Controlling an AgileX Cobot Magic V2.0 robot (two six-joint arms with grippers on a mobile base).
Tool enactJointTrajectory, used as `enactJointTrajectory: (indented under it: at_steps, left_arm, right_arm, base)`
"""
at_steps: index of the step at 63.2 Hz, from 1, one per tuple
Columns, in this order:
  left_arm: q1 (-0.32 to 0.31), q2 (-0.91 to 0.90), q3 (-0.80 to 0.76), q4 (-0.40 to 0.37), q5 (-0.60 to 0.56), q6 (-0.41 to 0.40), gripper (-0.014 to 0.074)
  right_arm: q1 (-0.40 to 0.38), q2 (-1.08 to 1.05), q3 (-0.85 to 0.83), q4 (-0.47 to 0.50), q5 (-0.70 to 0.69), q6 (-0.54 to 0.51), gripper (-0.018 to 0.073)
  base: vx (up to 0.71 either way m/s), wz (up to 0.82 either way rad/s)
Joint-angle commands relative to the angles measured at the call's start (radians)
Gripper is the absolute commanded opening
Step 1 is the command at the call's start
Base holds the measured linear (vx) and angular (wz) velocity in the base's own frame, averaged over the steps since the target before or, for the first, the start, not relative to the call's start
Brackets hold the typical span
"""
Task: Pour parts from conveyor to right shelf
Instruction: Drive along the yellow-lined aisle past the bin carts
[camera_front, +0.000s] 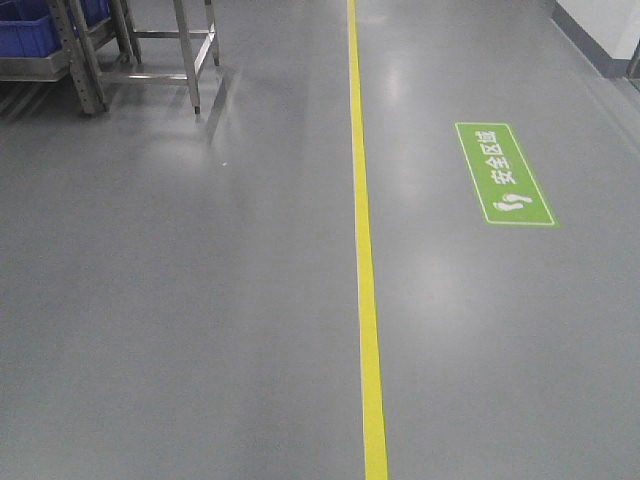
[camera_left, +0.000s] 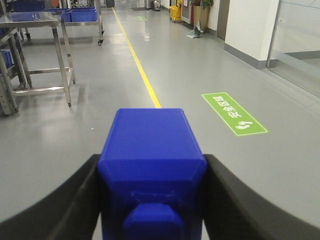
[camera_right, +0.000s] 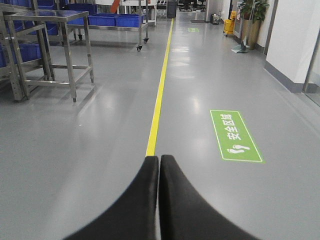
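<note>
Blue part (camera_left: 152, 142) pinched by left gripper (camera_left: 152, 162), held level; right gripper (camera_right: 159, 162) pressed together.

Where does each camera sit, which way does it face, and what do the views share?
Front view: faces forward, tilted down at the grey floor; no robot parts show.
Left wrist: behind the left fingers, which grip the blue block, facing along the floor.
Right wrist: behind the shut, empty right fingers, facing along the floor too.
Shared: all three show the yellow line and green floor sign.

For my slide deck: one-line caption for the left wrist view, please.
Left pincer clamps a blue block above the grey floor, yellow line ahead.
</note>
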Motion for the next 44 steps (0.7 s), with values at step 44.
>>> enactJointTrajectory:
  at_steps: [44]
  left_arm:
    - [0.001, 0.011, -0.021, 0.006, -0.082, -0.010, -0.0006]
  right_arm:
    - [0.002, -0.010, 0.015, -0.006, -0.078, -0.008, -0.0009]
  base:
    - [0.70, -0.11]
